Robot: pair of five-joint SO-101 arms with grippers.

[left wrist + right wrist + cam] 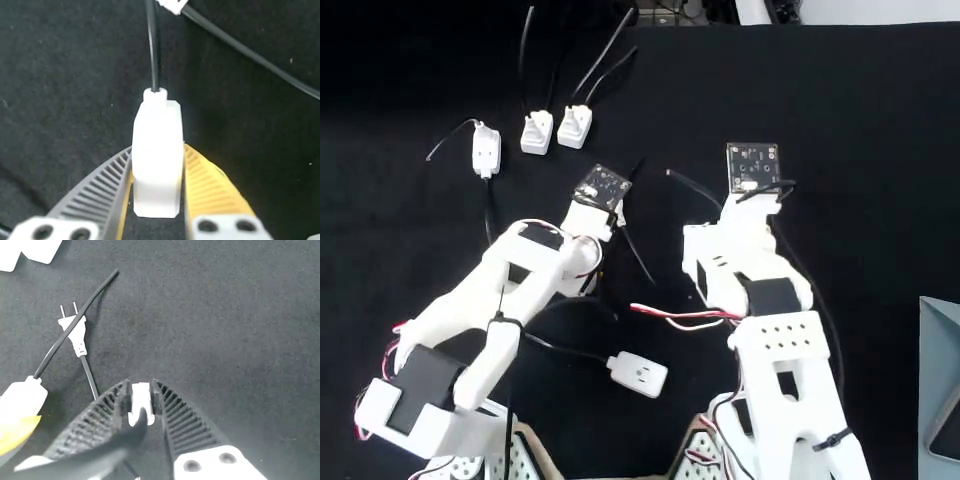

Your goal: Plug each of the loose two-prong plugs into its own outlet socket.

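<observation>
My left gripper [157, 150] is shut on a white outlet socket block [156, 165], whose black cable runs away from the fingers. The right wrist view shows this block [20, 397] off to one side, against a yellow finger [10, 435]. My right gripper [140, 385] is shut on a small white plug [140, 401] above the black cloth. A loose two-prong plug [73, 329] lies flat on the cloth beyond it, with a black cable crossing over it. In the high view, both grippers [600, 205] [752, 190] sit mid-table under their camera boards.
Three white socket blocks [485, 148] [537, 132] [574, 126] lie in a row at the far left, two of them with cables pointing to the back. Another socket [640, 373] with a black cable lies near the front, between the arm bases. A grey object [942, 380] stands at the right edge.
</observation>
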